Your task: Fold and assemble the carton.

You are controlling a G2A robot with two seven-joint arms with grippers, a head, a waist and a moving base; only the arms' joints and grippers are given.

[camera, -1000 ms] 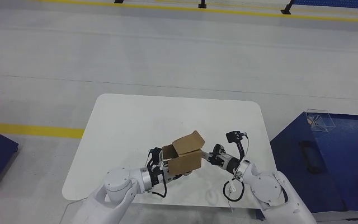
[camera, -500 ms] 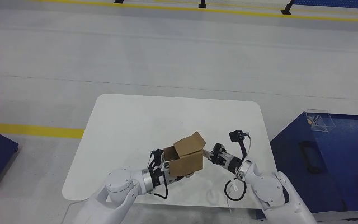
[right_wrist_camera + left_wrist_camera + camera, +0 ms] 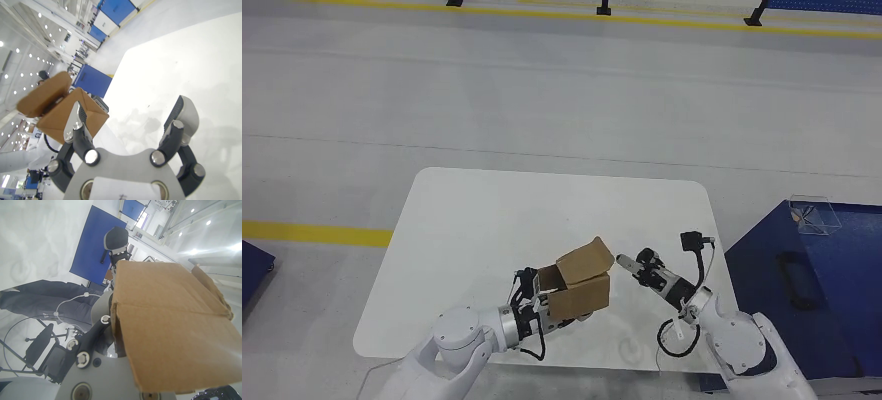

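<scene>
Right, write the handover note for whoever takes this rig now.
Left tool: shut on the carton, holding it tilted near the front edge of the table.
Right tool: open and empty, beside the carton and not touching it.
Done: the carton is opened up into a box shape.
Left: one top flap stands open. Fold the flaps in and close the carton.

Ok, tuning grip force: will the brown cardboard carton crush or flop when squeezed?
Probably light: the left pincer alone holds the brown cardboard carton. Likely bendy: its top flap stands open, unbraced. The frayed corner hints squeezing could dent it.
</scene>
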